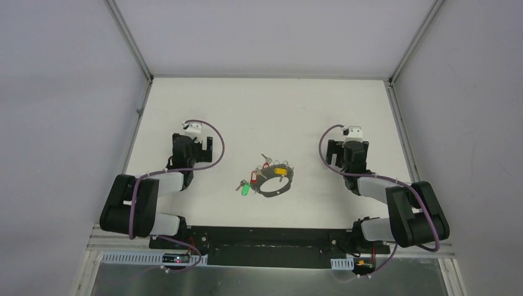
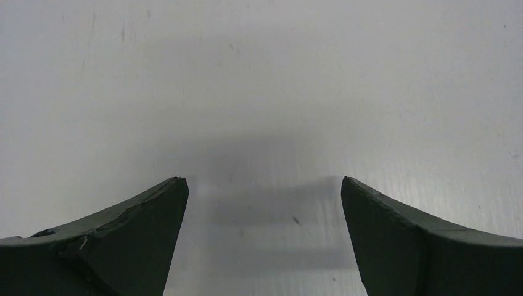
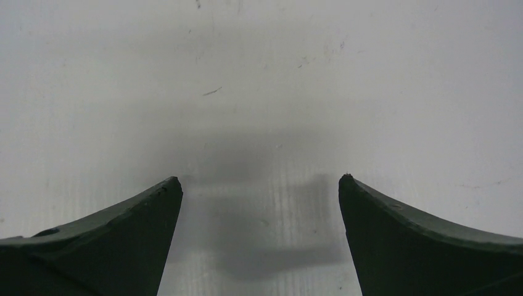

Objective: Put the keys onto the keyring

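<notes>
Mostly, the small things resist reading. From the top view the keys are a tight cluster at the middle of the counter, too tiny to count, and only their red, yellow and green tags stand out. The dark keyring lies among them, touching or overlapping several; whether any key is threaded on it I cannot tell. One green-tagged key sits just beside the hoop on its left. Each wrist view cuts its own fingers off at the lower edge and shows only bare, scuffed counter between them. The left claw is spread wide, released and gripping nothing, well apart from the cluster on its left. The right claw is likewise spread wide and empty, well apart on the cluster's right.
</notes>
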Robot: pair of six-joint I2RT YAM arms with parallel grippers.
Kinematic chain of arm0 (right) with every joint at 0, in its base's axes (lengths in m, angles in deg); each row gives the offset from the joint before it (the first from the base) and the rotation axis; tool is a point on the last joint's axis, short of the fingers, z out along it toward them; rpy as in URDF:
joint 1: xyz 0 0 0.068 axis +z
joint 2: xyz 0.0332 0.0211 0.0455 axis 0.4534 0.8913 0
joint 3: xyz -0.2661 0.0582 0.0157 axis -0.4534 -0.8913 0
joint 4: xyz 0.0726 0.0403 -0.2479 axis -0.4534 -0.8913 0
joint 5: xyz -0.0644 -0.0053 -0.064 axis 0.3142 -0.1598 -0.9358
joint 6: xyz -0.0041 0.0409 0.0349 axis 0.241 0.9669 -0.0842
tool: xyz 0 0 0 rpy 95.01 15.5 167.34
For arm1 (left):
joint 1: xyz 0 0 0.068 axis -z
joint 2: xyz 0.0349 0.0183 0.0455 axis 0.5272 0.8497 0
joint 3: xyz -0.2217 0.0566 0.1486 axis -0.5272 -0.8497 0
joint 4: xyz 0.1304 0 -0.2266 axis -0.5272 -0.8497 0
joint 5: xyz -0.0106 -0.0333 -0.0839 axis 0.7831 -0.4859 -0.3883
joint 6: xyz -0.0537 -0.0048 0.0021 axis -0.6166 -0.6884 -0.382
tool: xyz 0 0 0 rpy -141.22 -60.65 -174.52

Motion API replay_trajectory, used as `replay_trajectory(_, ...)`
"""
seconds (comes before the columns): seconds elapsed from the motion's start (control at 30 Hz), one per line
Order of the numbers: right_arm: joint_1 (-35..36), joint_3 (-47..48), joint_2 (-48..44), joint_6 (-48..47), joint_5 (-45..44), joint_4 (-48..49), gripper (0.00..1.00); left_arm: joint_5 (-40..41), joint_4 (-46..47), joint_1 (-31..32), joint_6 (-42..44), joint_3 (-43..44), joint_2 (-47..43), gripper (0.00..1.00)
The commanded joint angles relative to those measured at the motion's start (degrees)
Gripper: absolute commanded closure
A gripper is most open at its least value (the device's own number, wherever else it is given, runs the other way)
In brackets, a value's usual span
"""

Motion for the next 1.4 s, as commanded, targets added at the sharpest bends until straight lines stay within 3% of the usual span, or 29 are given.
replay_trajectory(0.0,-2.5,4.9,2.4,1.2,1.7,8.2,0.0,-4.5,16.7,-2.6,2.3,2.3,6.7,0.01)
replay_trajectory(0.07,-2.6,5.1,2.7,0.3,4.1,8.0,0.0,-5.8,26.5,-3.2,2.8,-1.2,10.7,0.01)
replay_trajectory(0.27,-2.6,4.0,1.8,-1.1,6.8,9.1,0.0,-6.7,18.2,-4.2,1.3,2.3,10.3,0.01)
replay_trajectory(0.57,-2.5,3.3,1.2,-4.9,7.4,10.2,0.0,-5.9,19.0,-4.1,1.3,2.1,10.5,0.01)
replay_trajectory(0.77,-2.8,4.0,9.2,-9.4,3.5,19.7,0.0,-5.9,18.8,-4.2,1.3,2.2,10.4,0.01)
replay_trajectory(0.83,-3.7,5.2,9.6,-7.1,0.8,17.5,0.0,-5.9,18.8,-4.2,1.2,2.2,10.4,0.01)
replay_trajectory(1.0,-6.7,1.9,9.5,-5.0,3.7,23.2,0.0,-6.0,18.7,-4.1,1.3,2.3,10.5,0.01)
replay_trajectory(1.1,-9.6,-1.7,13.5,-3.9,9.1,34.7,0.0,-6.0,18.7,-4.2,1.2,2.4,10.5,0.01)
replay_trajectory(1.17,-10.1,0.4,11.8,-4.3,12.5,26.9,0.0,-6.0,18.7,-4.2,1.3,2.4,10.5,0.01)
replay_trajectory(1.37,-11.2,1.3,12.8,-2.3,10.3,26.9,0.0,-6.0,18.7,-4.2,1.3,2.4,10.5,0.01)
